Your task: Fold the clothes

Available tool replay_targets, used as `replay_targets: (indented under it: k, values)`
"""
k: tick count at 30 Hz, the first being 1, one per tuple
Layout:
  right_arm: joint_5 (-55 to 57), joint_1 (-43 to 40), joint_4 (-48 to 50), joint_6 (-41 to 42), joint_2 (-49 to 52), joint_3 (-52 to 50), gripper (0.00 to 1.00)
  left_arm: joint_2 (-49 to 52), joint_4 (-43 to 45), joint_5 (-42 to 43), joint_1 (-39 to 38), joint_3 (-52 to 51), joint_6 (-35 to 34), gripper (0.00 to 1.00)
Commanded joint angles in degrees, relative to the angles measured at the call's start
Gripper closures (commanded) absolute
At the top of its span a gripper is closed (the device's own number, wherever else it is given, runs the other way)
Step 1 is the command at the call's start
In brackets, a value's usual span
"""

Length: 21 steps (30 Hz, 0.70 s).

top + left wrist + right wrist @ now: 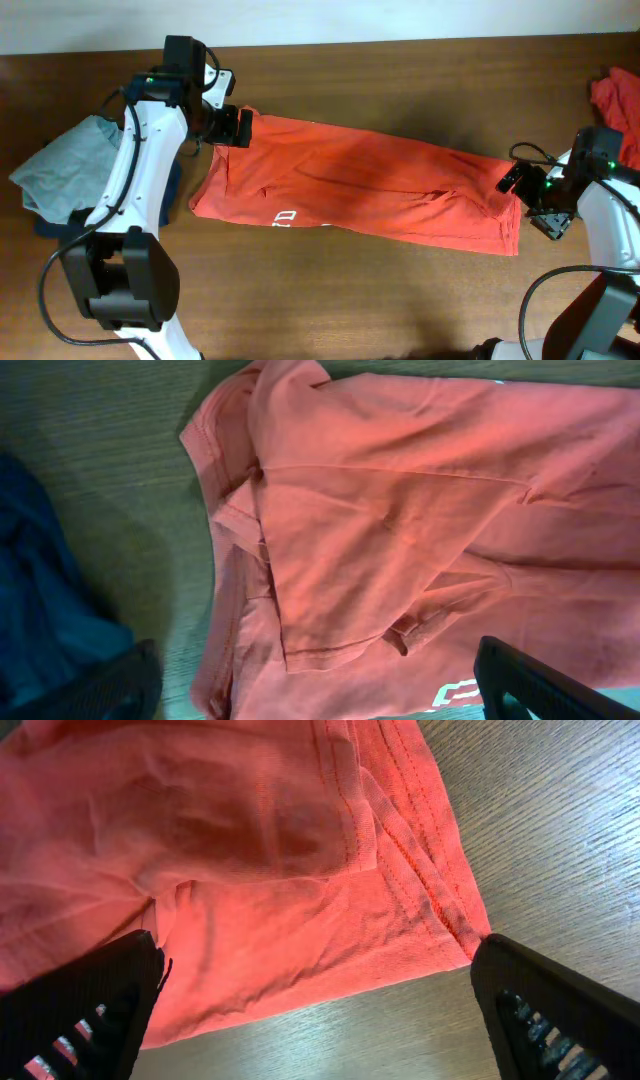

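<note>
- Orange-red shirt point(360, 180), white lettering point(283, 217) at its near edge.
- Pale grey-blue garment point(60, 175) and navy garment point(40, 580), left.
- Red cloth point(618, 100), far right.
- Brown wood-grain table point(350, 295).

Stretches the left arm point(140, 170) from its near base away and upward, bends it at the far elbow and points the left gripper point(238, 127) down, jaws spread wide. Holds the right arm point(605, 215) upright along the right side, wrist turned leftward. Sets the right gripper point(533, 200) low, fingers point(80, 1000) likewise wide apart, nothing between them.
</note>
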Motion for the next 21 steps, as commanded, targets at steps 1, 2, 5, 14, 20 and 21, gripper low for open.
replay_targets:
  k: [1,2,5,14,20,21]
  values:
    - [-0.1,-0.3,0.1,0.2,0.0,-0.2,0.01,-0.9,0.4,1.7,0.2,0.5,0.3,0.01]
    - [-0.1,-0.3,0.1,0.2,0.0,-0.2,0.01,-0.9,0.6,1.7,0.2,0.5,0.3,0.01]
    - [-0.1,-0.3,0.1,0.2,0.0,-0.2,0.01,-0.9,0.5,1.7,0.2,0.5,0.3,0.01]
    - [-0.2,-0.3,0.2,0.3,0.0,-0.2,0.01,-0.9,-0.4,1.7,0.2,0.5,0.3,0.01]
    - [-5.7,-0.3,0.5,-0.9,0.0,-0.2,0.02,-0.9,-0.2,1.6,0.2,0.5,0.3,0.01]
    - [-5.7,-0.4,1.1,-3.4,0.0,-0.2,0.01,-0.9,-0.1,1.6,0.2,0.5,0.3,0.01]
